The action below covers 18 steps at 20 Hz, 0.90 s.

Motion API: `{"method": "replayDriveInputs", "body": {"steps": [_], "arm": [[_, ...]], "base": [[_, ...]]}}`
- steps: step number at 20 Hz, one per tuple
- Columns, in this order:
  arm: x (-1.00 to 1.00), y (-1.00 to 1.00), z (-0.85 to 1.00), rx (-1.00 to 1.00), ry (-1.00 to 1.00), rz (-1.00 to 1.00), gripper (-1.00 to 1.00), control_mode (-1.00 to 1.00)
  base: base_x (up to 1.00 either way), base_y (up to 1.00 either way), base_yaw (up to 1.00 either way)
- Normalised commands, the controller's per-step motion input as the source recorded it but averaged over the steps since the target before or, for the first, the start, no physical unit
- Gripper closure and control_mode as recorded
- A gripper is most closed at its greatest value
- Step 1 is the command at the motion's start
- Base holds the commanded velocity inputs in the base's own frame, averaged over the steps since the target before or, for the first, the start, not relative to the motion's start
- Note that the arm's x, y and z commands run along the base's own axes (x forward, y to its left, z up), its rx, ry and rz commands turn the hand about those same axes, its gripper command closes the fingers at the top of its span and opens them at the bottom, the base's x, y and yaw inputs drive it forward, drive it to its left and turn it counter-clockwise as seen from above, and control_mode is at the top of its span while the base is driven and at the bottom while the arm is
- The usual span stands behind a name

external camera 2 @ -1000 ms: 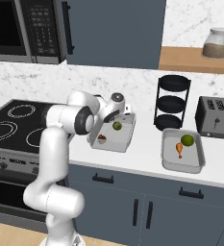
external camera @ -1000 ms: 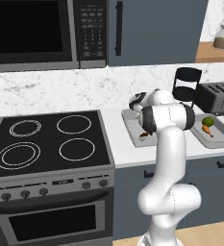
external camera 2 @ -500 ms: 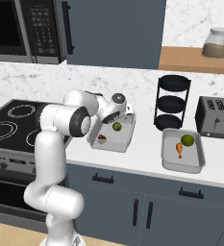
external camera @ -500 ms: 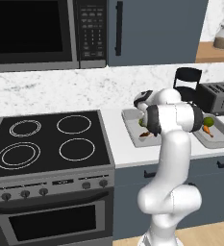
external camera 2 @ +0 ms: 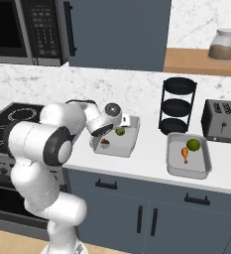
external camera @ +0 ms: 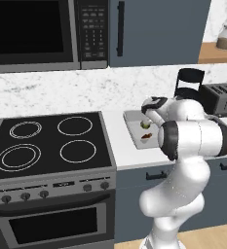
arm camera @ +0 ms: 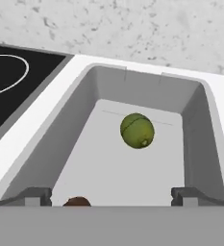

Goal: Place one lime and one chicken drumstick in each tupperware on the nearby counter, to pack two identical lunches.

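- Since the earlier frame, the arm's elbow has swung toward the cameras; the gripper (arm camera: 111, 194) hovers over the near tupperware (external camera 2: 132, 144), jaws wide apart, empty.
- Lime (arm camera: 137, 130) and drumstick (external camera 2: 105, 143) lie inside it.
- The second tupperware (external camera 2: 173, 168) holds its own pair.

Kitchen: stove (external camera: 49, 143), microwave (external camera: 34, 31), toaster (external camera 2: 222, 122) (rendered).

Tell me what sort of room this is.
A home kitchen, rendered in simulation: a black four-burner stove with a microwave above it, a toaster on the white counter, and marble backsplash behind.
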Motion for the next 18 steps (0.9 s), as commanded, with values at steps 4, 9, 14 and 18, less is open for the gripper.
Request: {"method": "replayDriveInputs", "body": {"steps": [4, 9, 14, 18], "arm": [[-0.74, 0.30, 1.00, 0.13, 0.30, 0.16, -1.00, -1.00], [-1.00, 0.00, 0.96, 0.05, 0.21, 0.13, -1.00, -1.00], [-1.00, 0.26, 0.88, 0.00, 0.13, 0.16, -1.00, -1.00], [-1.00, 0.31, 0.13, 0.00, 0.00, 0.01, -1.00, -1.00]], "base": [[0.00, 0.00, 0.00], [0.00, 0.00, 0.00], [0.00, 0.00, 0.00], [0.00, 0.00, 0.00]]}}
